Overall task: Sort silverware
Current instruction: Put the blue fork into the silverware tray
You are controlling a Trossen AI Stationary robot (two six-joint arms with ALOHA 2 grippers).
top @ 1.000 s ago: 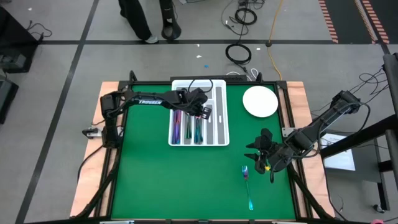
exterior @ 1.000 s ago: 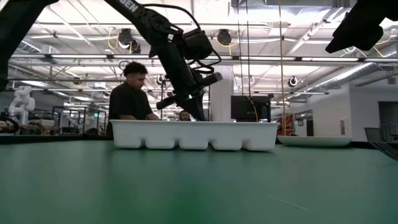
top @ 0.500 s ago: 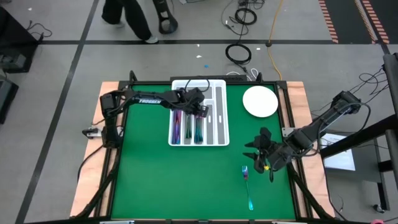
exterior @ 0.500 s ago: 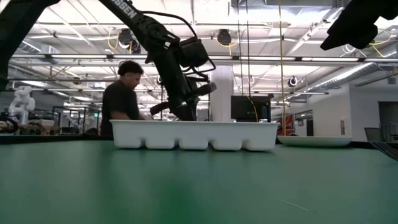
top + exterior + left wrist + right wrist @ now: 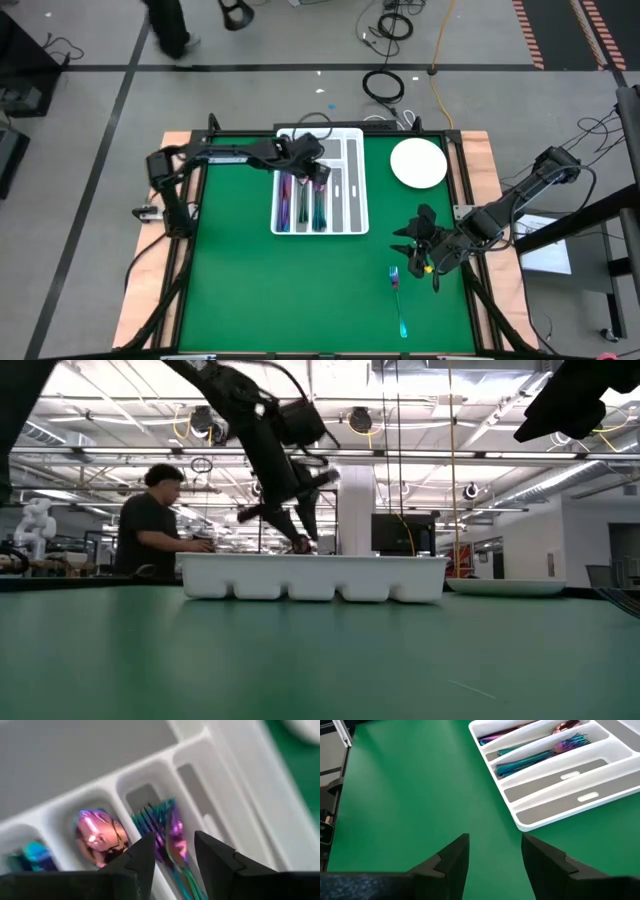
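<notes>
The white tray (image 5: 355,215) stands at the table's far middle. Iridescent silverware (image 5: 300,200) lies along three of its left compartments. My left gripper (image 5: 175,837) hovers open over the far end of the tray (image 5: 315,575). Below it are the fork heads (image 5: 167,832) in one compartment and the spoon bowls (image 5: 97,832) in the neighbouring one. One more rainbow fork (image 5: 398,295) lies flat on the green mat at the near right. My right gripper (image 5: 495,840) stands open above the mat's right side (image 5: 408,252), just far of that fork, with nothing between its fingers.
A round white plate (image 5: 418,163) sits at the far right of the mat. The tray's two right compartments (image 5: 560,782) show only grey bottoms. Bare green mat lies near of the tray. A person stands at a bench beyond the table (image 5: 150,520).
My left gripper has risen a little and drawn back toward the far left over the tray's far end. In the low view its fingers now stand wider apart than before. The person in the room behind has walked to the left.
</notes>
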